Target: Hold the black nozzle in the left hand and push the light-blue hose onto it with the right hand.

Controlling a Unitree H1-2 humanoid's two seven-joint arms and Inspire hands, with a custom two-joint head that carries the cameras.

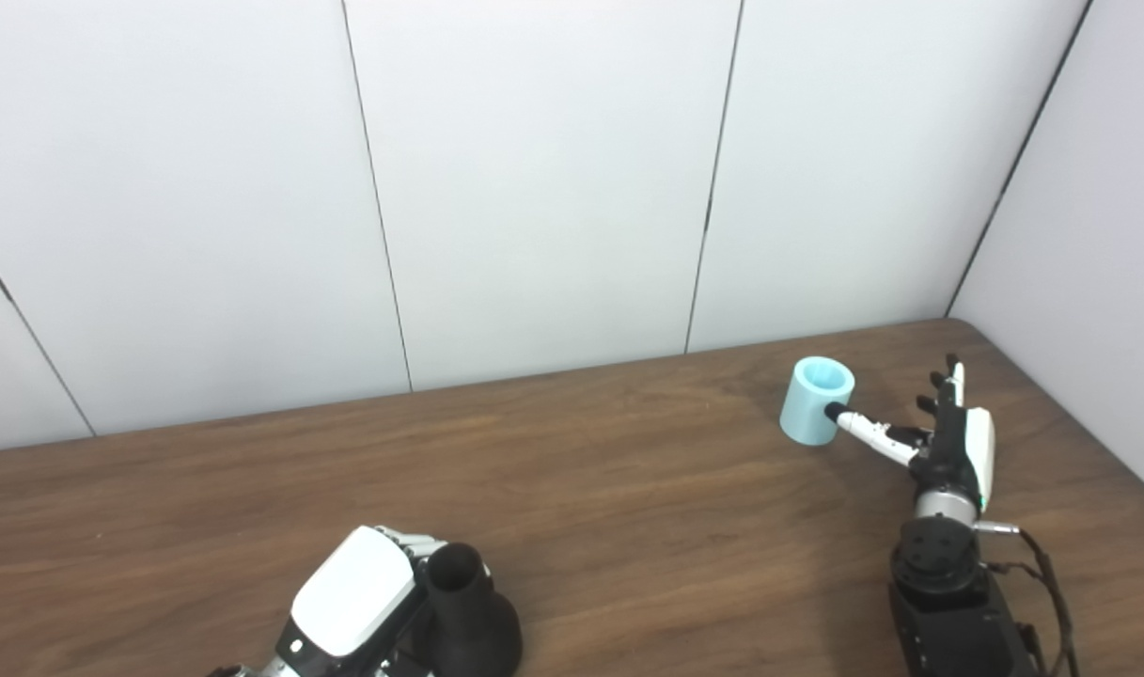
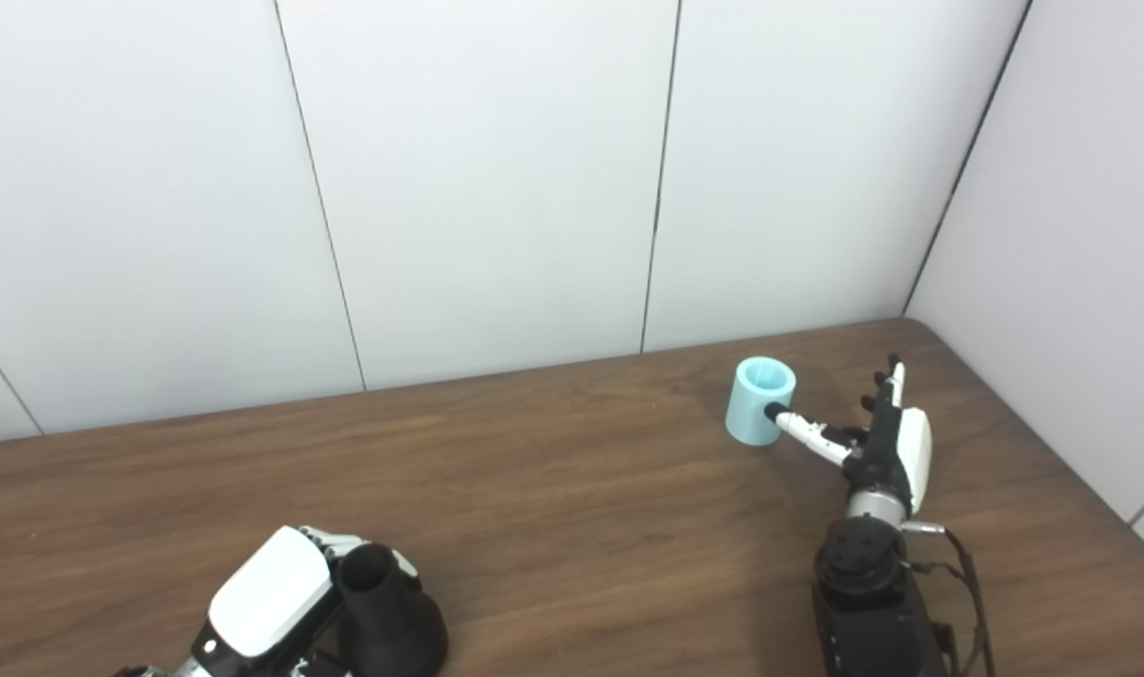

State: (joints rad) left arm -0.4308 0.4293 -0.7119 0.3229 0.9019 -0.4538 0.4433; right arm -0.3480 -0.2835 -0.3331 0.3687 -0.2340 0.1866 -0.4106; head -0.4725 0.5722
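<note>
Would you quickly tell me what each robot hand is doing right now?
Left robot hand: shut on the black nozzle.
Right robot hand: open, thumb touching the light-blue hose.

No text, label, brand, number or sign is showing legibly anywhere in either view.
</note>
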